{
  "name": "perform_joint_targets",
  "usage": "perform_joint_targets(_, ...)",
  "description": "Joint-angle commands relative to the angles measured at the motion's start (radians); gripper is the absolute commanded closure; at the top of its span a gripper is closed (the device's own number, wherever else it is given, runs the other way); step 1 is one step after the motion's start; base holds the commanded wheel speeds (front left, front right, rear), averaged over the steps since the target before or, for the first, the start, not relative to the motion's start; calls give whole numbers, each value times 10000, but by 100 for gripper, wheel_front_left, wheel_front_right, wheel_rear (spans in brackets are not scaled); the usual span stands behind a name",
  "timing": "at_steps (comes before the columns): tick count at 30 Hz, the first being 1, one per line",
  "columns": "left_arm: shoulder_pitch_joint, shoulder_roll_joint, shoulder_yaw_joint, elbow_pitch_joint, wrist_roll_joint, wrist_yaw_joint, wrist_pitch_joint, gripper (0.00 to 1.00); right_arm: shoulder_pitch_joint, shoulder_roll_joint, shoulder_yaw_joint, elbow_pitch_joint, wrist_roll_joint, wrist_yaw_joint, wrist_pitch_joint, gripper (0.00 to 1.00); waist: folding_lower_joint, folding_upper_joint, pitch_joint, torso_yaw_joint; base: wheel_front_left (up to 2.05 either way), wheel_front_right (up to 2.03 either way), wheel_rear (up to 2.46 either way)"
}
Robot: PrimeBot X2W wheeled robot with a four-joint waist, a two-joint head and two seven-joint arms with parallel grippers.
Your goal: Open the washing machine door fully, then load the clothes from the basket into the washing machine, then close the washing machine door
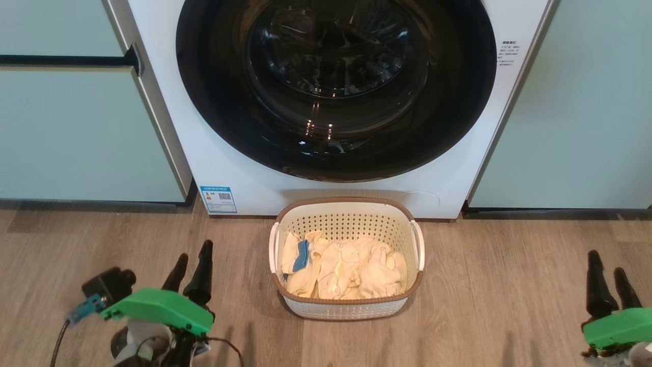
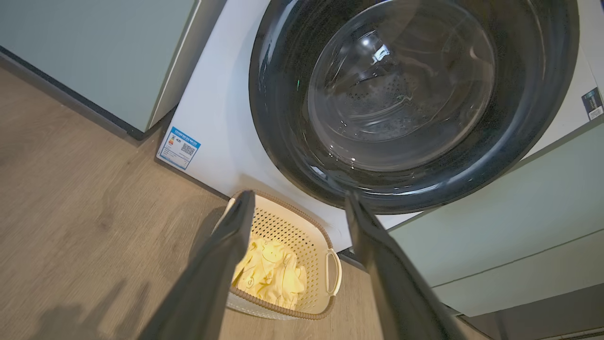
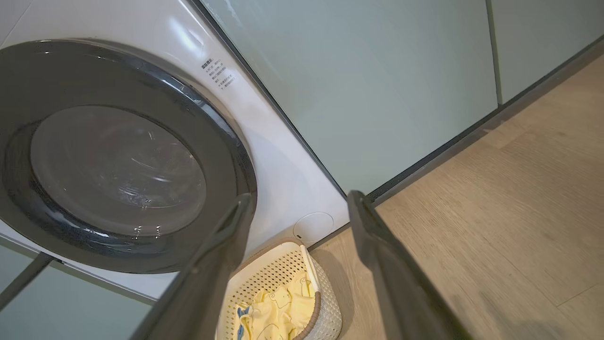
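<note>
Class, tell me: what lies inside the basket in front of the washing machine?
Inside the basket lies a pile of pale yellow clothes, one with a blue patch. They cover the basket's bottom, so anything beneath them cannot be seen.

Glossy black rim and clear glass on the washing machine door (image 1: pixel 336 86); perforated plastic basket (image 1: pixel 346 224) holds soft cloth clothes (image 1: pixel 346 270); matt wood-grain floor (image 1: pixel 484 306).

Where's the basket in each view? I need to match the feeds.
Head view: basket low centre, just below the door.
Left wrist view: basket at the bottom, slightly left of centre, door above and to its right.
Right wrist view: basket bottom centre, cut by the lower edge, door up to its left.
Shared landmark: the black-rimmed round door.
</note>
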Motion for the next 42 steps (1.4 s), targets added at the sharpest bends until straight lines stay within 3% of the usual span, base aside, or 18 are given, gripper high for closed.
perform_joint_targets(1, -649, 136, 246, -345, 457, -11, -162, 0, -661, -280, 155, -275, -497, -17, -198, 0, 0, 0, -3, -2, 0, 0, 0)
perform_joint_targets(42, -1340, 463, -298, 322, 5016, -247, -1339, 0, -1122, -484, 875, -101, -5399, -28, -1377, 0, -1, 0, -76, -35, 0, 0, 0)
